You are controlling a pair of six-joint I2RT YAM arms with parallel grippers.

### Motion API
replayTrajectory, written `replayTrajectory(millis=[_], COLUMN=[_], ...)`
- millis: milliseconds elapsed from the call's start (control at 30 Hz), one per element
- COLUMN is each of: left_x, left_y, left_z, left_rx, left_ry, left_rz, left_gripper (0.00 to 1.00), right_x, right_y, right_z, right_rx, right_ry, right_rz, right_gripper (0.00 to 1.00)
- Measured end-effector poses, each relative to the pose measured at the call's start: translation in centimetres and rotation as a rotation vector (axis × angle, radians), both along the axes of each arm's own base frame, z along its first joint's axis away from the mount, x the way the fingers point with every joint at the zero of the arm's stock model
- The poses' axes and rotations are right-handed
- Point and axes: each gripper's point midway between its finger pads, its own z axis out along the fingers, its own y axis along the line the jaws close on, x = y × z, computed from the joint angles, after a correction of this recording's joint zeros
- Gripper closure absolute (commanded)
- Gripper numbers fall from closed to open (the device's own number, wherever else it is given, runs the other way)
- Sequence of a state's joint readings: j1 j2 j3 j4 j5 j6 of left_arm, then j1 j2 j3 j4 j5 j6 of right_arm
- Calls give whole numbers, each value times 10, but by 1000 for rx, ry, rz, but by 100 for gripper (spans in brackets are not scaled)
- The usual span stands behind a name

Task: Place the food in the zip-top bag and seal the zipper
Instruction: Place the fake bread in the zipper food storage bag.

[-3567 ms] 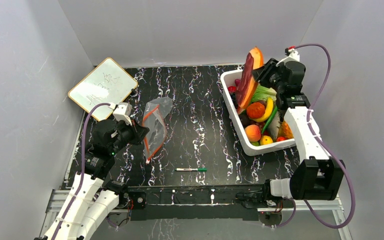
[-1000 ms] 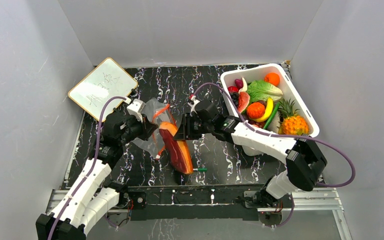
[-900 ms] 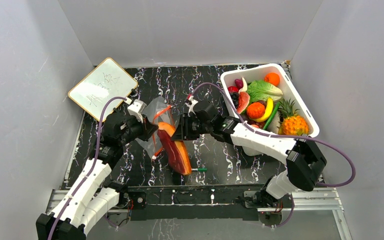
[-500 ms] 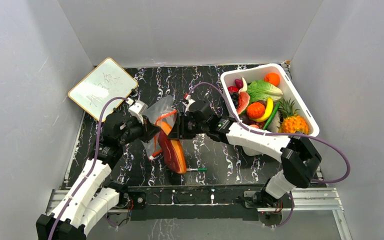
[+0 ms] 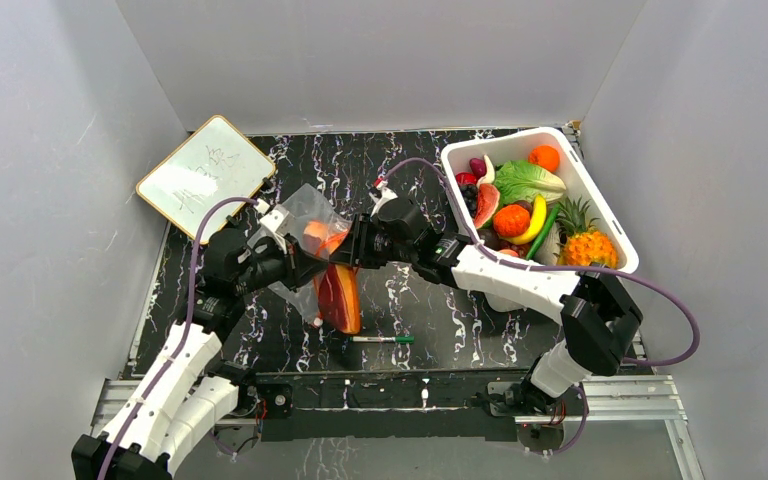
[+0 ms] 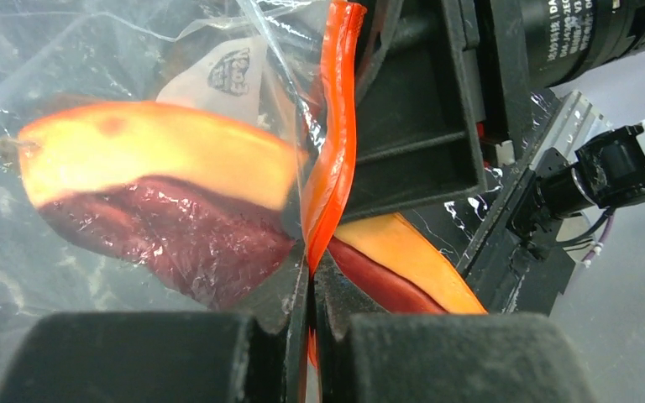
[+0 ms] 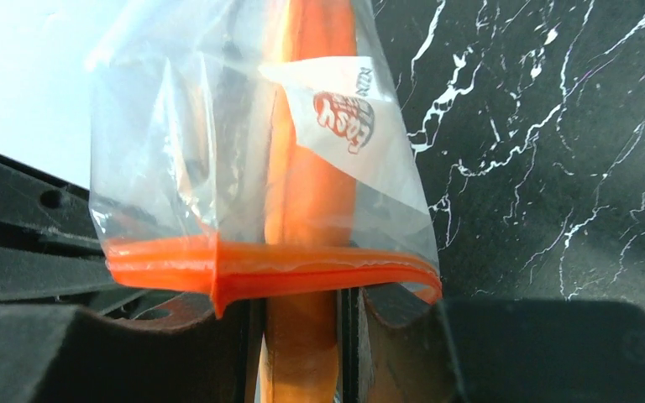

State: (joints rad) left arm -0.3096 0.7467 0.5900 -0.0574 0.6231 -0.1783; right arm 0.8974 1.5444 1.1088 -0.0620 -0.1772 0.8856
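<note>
Cured meat slice (image 5: pixel 340 295), long, with orange skin and dark red flesh, sits partly inside the zip-top bag (image 5: pixel 310 205) at the middle-left of the worktop (image 5: pixel 410 190). Its far end is in the clear plastic and its near end sticks out through the mouth toward the front edge.

The left jaws, at the end of the left arm (image 5: pixel 185 345), are clenched on the zipper (image 6: pixel 336 126). In the left wrist view the two black pads press together with the orange-red strip pinched between them. The strip rises from there and bends a little. To its left, the slice shows through the crinkled film.

The right jaws, at the end of the right arm (image 5: pixel 505 275), are grasping the meat slice. In the right wrist view the orange skin passes between the two pads, and the zipper lies across the slice just above them. A white label with red print is on the bag beside the slice.

The white tub (image 5: pixel 505 138) stands at the right, well apart from the bag. It holds more food: a pineapple (image 5: pixel 588 245), a lettuce (image 5: pixel 528 182), a banana (image 5: pixel 535 220) and an orange (image 5: pixel 545 158), among others. A marker pen (image 5: pixel 382 339) lies on the worktop near the front, just beside the low end of the slice. A whiteboard (image 5: pixel 205 175) leans at the far-left corner.
</note>
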Motion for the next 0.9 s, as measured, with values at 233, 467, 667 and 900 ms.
replayTrajectory(millis=[233,467,667,900], left_x=[-9,-19,-24,-19], left_y=[-6,-12,-14,-14], left_z=[1,7,14,18], left_rx=[-29,-77,-116,-145], left_ry=[30,64,95,123], left_rz=[-45,-84,-88,-45], left_gripper=[100,100,100,100], right_x=[14,28,34,29], right_y=[-3,-7,-11,-5], right_z=[3,2,7,16], right_rx=[-2,10,16,18], right_ry=[-39,-77,-107,-121], right_rz=[-67,-150,-180,-115], right_gripper=[100,100,100,63])
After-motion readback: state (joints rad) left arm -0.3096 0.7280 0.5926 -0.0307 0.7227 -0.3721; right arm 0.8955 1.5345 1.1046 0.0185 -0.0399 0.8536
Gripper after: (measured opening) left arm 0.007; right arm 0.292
